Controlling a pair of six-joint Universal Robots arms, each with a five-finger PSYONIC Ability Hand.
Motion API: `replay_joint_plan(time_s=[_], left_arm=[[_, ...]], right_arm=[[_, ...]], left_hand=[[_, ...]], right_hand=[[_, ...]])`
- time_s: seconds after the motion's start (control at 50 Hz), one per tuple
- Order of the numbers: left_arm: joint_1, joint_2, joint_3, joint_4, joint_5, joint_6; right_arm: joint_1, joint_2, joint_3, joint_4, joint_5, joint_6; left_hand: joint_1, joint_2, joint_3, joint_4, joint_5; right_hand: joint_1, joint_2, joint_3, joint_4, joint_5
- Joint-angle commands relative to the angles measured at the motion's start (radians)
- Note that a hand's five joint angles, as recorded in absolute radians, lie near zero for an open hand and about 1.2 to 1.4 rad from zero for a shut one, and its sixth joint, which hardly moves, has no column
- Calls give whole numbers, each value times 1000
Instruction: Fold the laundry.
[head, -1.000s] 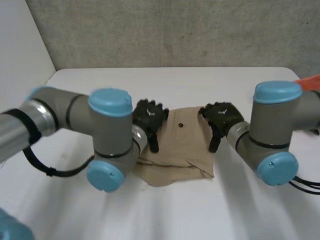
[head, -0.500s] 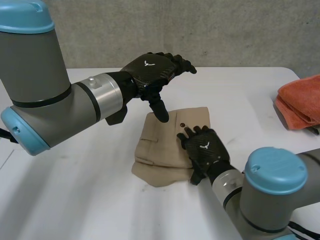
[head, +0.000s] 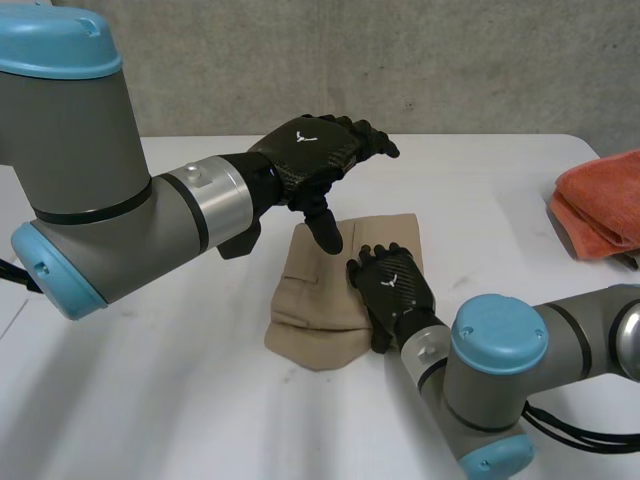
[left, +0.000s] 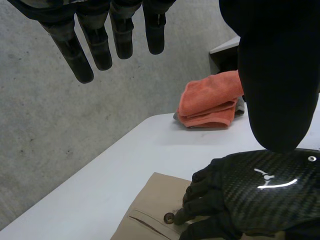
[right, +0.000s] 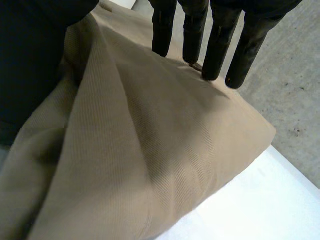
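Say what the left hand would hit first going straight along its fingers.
Probably nothing on the table: the left hand hangs open above the tan garment, fingers aimed at the concrete wall; depth unclear.

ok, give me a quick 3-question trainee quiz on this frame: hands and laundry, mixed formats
1. True or false: the left hand is gripping the tan garment.
2. Pick one. The right hand is:
A) lying flat on the tan garment, fingers straight
B) raised well clear of the cloth
C) curled round a towel
3. Fill in: the folded orange towel lies to the robot's ___ of the tan garment.

Key:
1. False. It hovers above the garment with straight fingers.
2. A
3. right
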Motion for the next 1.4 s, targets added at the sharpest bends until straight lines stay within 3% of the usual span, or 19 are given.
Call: replay_joint_plan(time_s=[0.02,0.06,0.08,0.2,0.26,0.34,0.44,0.6,0.96,1.16,1.4], left_arm=[[0,1,-1,0,0,0],[0,1,-3,0,0,0],[0,1,-3,0,0,-1],[-1,4,-15,0,2,0],[0,5,-15,0,0,0],[2,7,-18,0,2,0],[3,19,-23,0,0,0],[8,21,-38,1,0,0],[3,51,-33,4,-3,-1],[-9,54,-33,3,-15,-3],[-21,45,-39,5,-23,-1]], right_arm=[[0,40,-72,4,-5,8],[0,51,-90,13,-8,6],[-2,52,-96,15,-9,6],[-25,28,-93,20,-17,1],[-120,-14,-72,20,-66,-8],[-250,-53,-47,21,-189,-57],[-463,-73,-55,39,-401,-188],[-611,-61,-199,89,-633,-238],[-762,40,-844,84,-666,230],[-902,138,-949,73,-805,340],[-1089,342,-952,70,-951,327]], left_hand=[[-4,1,-5,2,11],[-4,1,-5,2,11],[-4,1,-5,2,11],[-7,-2,-8,-1,8],[-7,-2,-8,-1,8],[-10,-4,-11,-4,5],[-10,-4,-11,-4,5],[-7,-2,-8,-1,8],[-7,-2,-8,-1,8],[-7,-2,-8,-1,8],[-4,1,-5,2,11]], right_hand=[[604,569,562,562,613],[1003,968,961,961,1012],[1067,1032,1026,1025,1076],[1068,1033,1026,1026,1077],[1068,1033,1026,1026,1077],[1068,1033,1026,1026,1077],[1068,1033,1026,1026,1077],[1068,1033,1026,1026,1077],[1068,1033,1026,1026,1077],[1068,1033,1026,1026,1077],[1068,1033,1026,1026,1077]])
